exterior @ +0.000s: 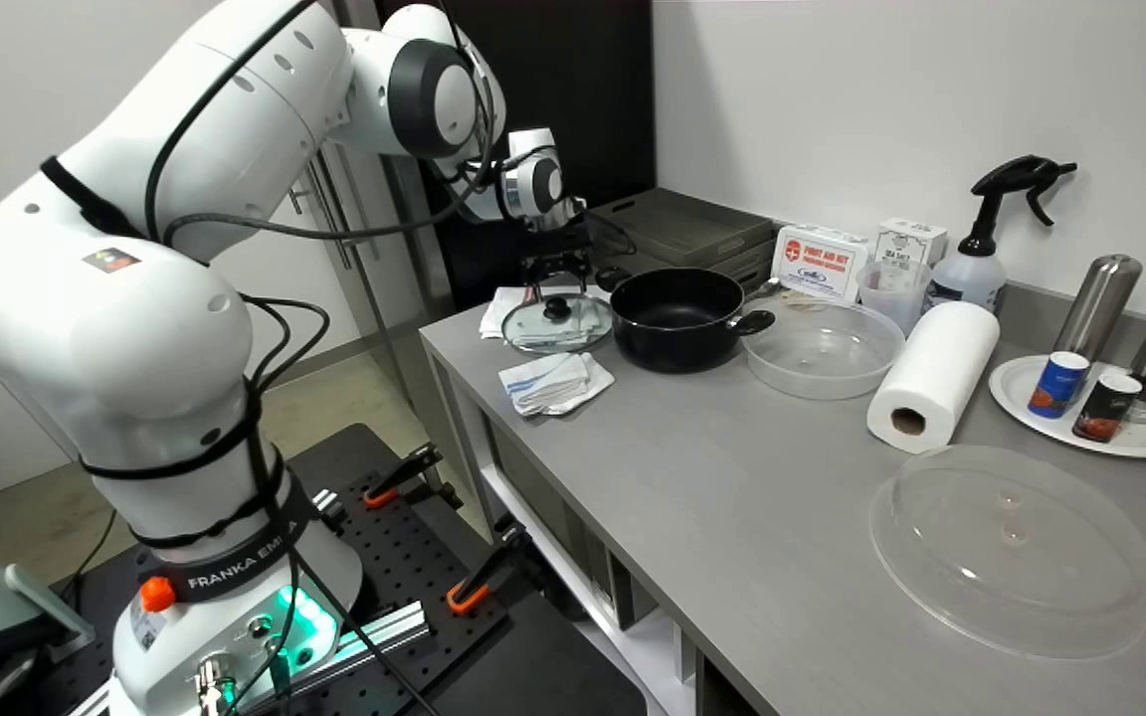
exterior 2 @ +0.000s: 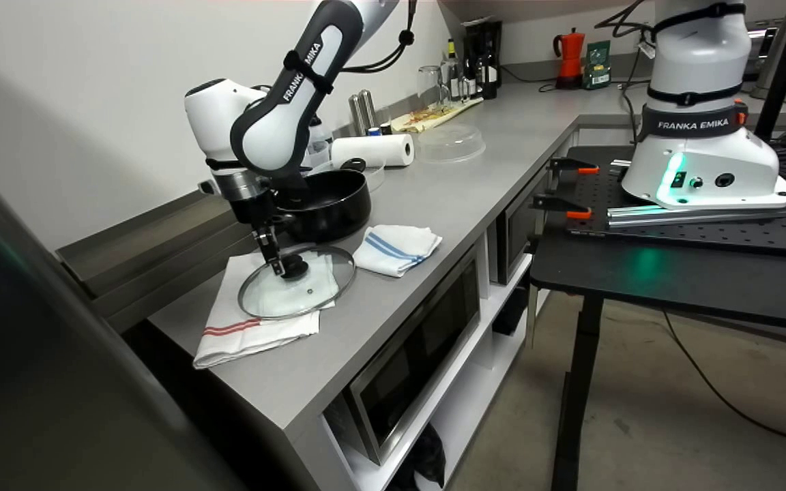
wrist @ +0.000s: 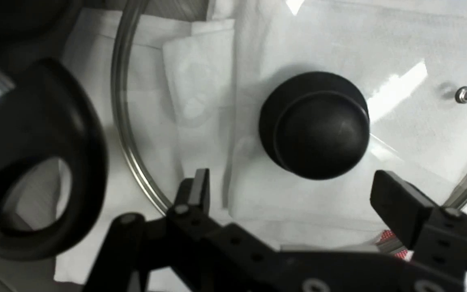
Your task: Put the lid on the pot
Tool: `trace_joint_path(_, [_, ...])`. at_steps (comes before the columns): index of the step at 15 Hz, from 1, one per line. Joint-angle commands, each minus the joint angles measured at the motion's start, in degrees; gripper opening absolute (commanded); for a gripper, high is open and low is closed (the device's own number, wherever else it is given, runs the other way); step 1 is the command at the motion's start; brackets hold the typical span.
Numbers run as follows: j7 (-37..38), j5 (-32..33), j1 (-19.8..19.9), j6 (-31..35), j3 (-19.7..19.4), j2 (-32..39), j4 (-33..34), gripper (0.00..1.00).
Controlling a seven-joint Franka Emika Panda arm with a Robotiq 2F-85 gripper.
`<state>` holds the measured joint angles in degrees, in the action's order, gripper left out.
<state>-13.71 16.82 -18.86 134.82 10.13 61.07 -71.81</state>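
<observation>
The glass lid [exterior: 533, 330] with a silvery rim and dark knob lies flat on a folded white cloth. It also shows in an exterior view [exterior 2: 306, 294]. In the wrist view the lid's black knob [wrist: 318, 129] is ahead of the fingertips. The black pot [exterior: 677, 343] stands uncovered beside the lid. It also shows in an exterior view [exterior 2: 335, 211], and its handle [wrist: 89, 170] is at left in the wrist view. My gripper [wrist: 291, 178] is open and empty, low over the lid, fingers spread wider than the knob. The gripper also shows beside the knob in an exterior view [exterior 2: 275, 264].
A folded blue-striped cloth [exterior: 555, 383] lies in front of the lid. A clear shallow dish [exterior: 822, 348] and paper towel roll [exterior: 941, 368] stand past the pot. Dark flat boxes [exterior: 682, 229] stand behind. A large clear disc [exterior: 1011, 557] lies farther along the counter.
</observation>
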Motion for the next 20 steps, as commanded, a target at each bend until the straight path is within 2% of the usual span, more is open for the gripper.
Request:
trace_joint_path(1, [-1.0, -1.9, 0.6, 0.5, -0.2, 1.5, 2.2, 1.00])
trace_joint_path(12, [0.9, -2.3, 0.9, 2.1, -0.7, -0.4, -2.0, 1.00])
trace_joint_path(20, [2.2, -1.8, 0.7, 5.9, -1.2, -2.3, -7.2, 1.00])
